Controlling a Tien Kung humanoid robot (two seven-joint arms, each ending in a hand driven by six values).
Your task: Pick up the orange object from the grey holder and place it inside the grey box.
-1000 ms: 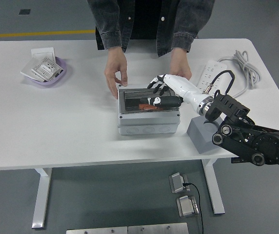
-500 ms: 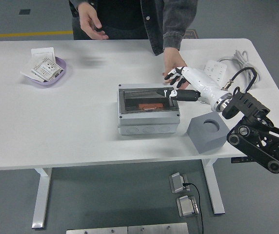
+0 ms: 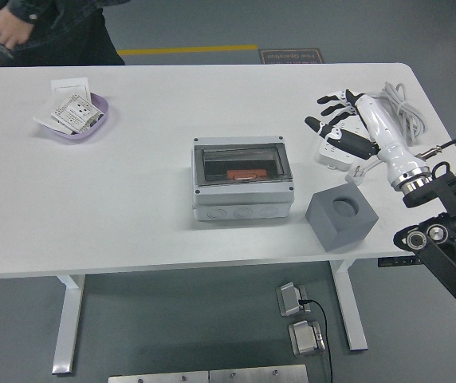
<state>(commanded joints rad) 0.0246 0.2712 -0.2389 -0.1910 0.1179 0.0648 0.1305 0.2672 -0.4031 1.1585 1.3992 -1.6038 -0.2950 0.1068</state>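
Note:
The orange object (image 3: 243, 173) lies inside the grey box (image 3: 243, 179) at the table's middle, seen through the box's clear lid. The grey holder (image 3: 341, 218), a cube with a round hollow on top, stands empty to the box's right near the front edge. My right hand (image 3: 333, 125) is raised over the table's right side, above the power strip, fingers spread and empty, well clear of box and holder. My left arm is out of view.
A purple bowl (image 3: 75, 117) with white packets sits at the back left. A white power strip (image 3: 347, 140) and a coiled cable (image 3: 402, 108) lie at the right. A person (image 3: 46, 30) stands at the far left corner, away from the table.
My right hand has pulled back from the box to the right and up, empty. The person has taken both hands off the box and moved away to the far left.

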